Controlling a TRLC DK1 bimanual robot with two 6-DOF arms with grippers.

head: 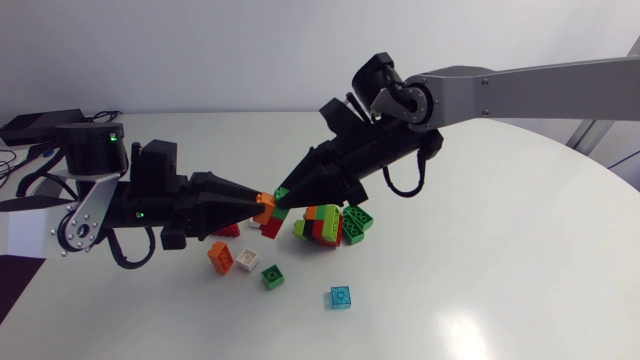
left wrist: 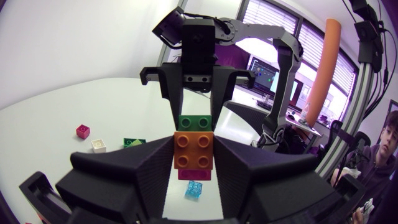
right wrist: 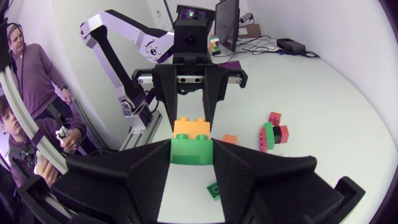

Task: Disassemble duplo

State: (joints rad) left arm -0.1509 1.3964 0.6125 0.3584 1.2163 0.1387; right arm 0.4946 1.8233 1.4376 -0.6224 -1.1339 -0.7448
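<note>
Assembly of three studded plastic bricks (head: 268, 210) hangs between the two end effectors, raised above the white round surface (head: 500, 260). It consists of a green plastic brick (head: 283, 192), an orange plastic brick (head: 265, 206) touching it, and a red-magenta plastic brick (head: 272, 228) attached on the other side of the orange one.

Left end effector (head: 254, 205): enters the head view from 9 o'clock and is clenched on the orange plastic brick. In the left wrist view both fingers (left wrist: 143, 168) press against opposite sides of this brick.

Right end effector (head: 292, 189): enters the head view from 2 o'clock and is clenched on the green plastic brick. In the right wrist view both fingers (right wrist: 149, 165) press against opposite sides of this brick. The two end effectors meet tip to tip at the assembly.

Loose parts on the surface, located from the assembly in the head view:
- Cluster of joined green, red and orange bricks (head: 322, 226): 4 o'clock, just beside.
- Separate green square brick (head: 357, 218): touching the cluster at its 3 o'clock side.
- Small red brick (head: 228, 230): 8 o'clock, below the left end effector.
- Loose orange brick (head: 219, 258) and white brick (head: 247, 259): 7 o'clock, just beside each other.
- Small dark green brick (head: 272, 277): 6 o'clock.
- Translucent blue brick (head: 341, 297): 5 o'clock, farthest out.
</note>
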